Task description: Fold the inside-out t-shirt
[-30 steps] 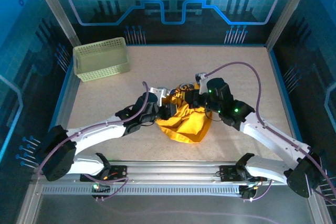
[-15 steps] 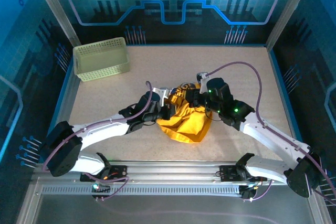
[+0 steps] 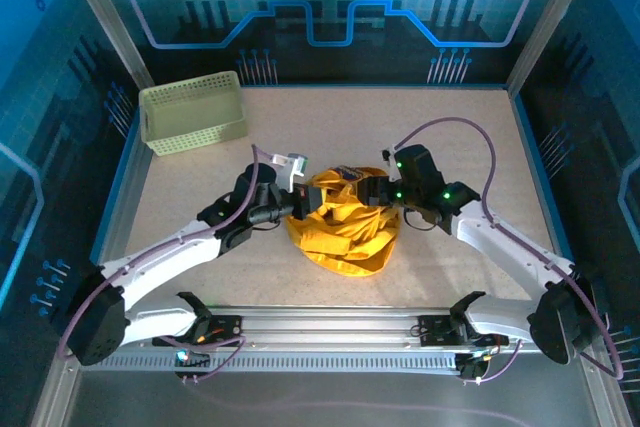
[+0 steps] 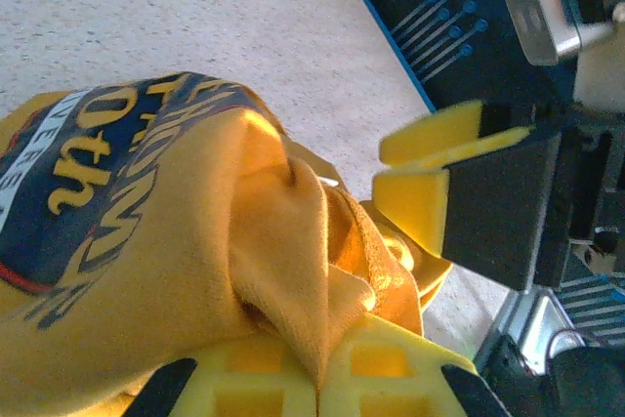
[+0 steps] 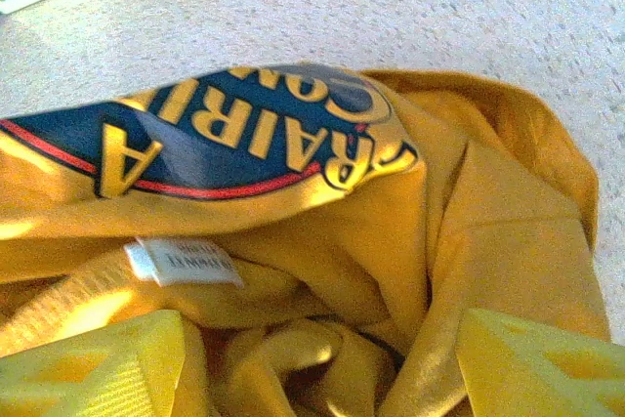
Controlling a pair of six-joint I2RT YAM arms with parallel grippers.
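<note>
You see the t-shirt (image 3: 345, 232) as a crumpled mustard-yellow heap, bunched up and not flat. A fold of it is pinched between the closed jaws of the left gripper (image 4: 317, 378), and the rest spills away from them. Loose folds lie between the spread jaws of the right gripper (image 5: 322, 378). Just beyond them show a white neck label (image 5: 186, 261) and a red-edged navy print (image 5: 225, 134) with yellow letters.

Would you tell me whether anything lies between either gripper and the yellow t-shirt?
Nothing visible does. The left gripper is closed on a fold of the t-shirt, and the right gripper sits open with cloth between its fingers. The green basket stands apart at the far left.
</note>
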